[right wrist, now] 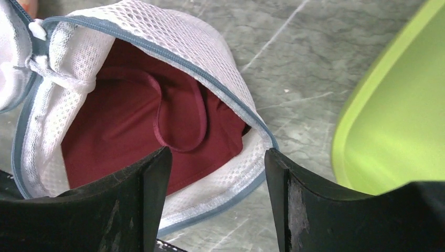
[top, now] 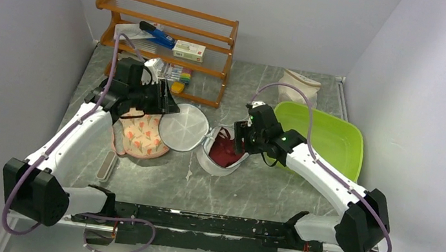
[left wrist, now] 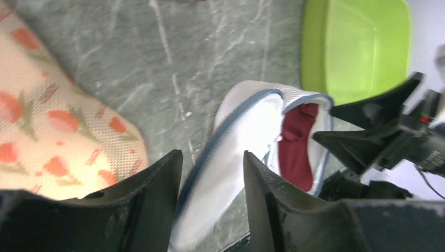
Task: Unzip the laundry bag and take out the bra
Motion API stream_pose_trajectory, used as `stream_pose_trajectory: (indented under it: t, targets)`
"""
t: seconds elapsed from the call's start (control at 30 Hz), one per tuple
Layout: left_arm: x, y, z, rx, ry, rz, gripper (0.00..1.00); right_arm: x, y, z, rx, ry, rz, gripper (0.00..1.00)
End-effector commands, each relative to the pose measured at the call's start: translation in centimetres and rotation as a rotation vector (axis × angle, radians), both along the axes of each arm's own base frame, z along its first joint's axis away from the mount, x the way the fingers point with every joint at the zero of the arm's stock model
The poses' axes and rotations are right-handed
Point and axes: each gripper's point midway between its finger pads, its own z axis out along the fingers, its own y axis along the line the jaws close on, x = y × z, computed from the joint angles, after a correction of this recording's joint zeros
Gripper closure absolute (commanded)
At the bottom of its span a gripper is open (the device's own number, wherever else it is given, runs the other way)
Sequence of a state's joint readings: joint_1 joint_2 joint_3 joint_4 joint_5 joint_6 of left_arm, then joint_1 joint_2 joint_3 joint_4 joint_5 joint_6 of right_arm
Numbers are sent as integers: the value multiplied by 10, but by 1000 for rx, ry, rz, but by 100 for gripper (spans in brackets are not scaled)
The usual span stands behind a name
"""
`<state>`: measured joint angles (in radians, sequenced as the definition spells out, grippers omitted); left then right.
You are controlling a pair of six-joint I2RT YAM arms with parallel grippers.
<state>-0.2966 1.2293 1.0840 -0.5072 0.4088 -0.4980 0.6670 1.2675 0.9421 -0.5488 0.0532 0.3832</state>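
Note:
The white mesh laundry bag (top: 184, 127) lies open mid-table, its round lid half flipped to the left. The other half (top: 210, 163) holds the dark red bra (top: 224, 153). My left gripper (top: 170, 103) is open at the lid's far-left edge. In the left wrist view the blurred lid (left wrist: 246, 121) shows between the left gripper's (left wrist: 211, 155) spread fingers, with the bra (left wrist: 295, 147) beyond. My right gripper (top: 239, 142) is open just above the bag's right rim. In the right wrist view the right gripper (right wrist: 216, 152) hangs over the mesh rim (right wrist: 210, 58) and the bra (right wrist: 136, 121).
A peach floral padded item (top: 139, 136) lies left of the lid, under my left arm. A lime green tub (top: 326, 136) stands right of the bag. A wooden rack (top: 167, 34) with small items and a cream sack (top: 299, 84) stand at the back.

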Motion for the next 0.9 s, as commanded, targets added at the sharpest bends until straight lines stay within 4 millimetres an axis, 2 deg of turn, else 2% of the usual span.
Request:
stream_pose_trajectory:
  t: [0.0,0.03,0.07,0.1,0.13,0.23,0.37,0.57,0.67,0.73,0.8,0.87]
  targets:
    - [3,43,0,243,-85,60,36,12,-13,20,-76,-55,-42,35]
    - [3,47,6,257,-122,68,31,10,-10,25,-57,-61,-24,34]
    - [1,49,10,258,-153,75,20,8,-7,29,-38,-65,-8,34]
    - [-2,52,19,248,-197,88,3,6,-4,32,-21,-66,5,34]
    - [-4,53,23,241,-222,97,0,4,-1,35,-3,-68,20,33]
    - [-11,56,32,210,-296,122,0,-1,7,41,22,-68,49,31]
    - [-15,50,34,190,-369,66,1,-7,23,48,47,-69,97,30]
    - [-4,50,41,268,-446,-3,5,-20,58,61,64,-93,174,32]
    - [0,54,40,296,-488,3,6,-26,70,47,29,-69,210,36]
    - [-2,55,32,298,-499,7,7,-26,72,34,-16,-37,205,42]
    - [-9,55,19,287,-501,0,8,-25,72,24,-64,-17,210,46]
    - [-15,54,18,272,-522,-11,8,-24,73,18,-109,-20,221,46]
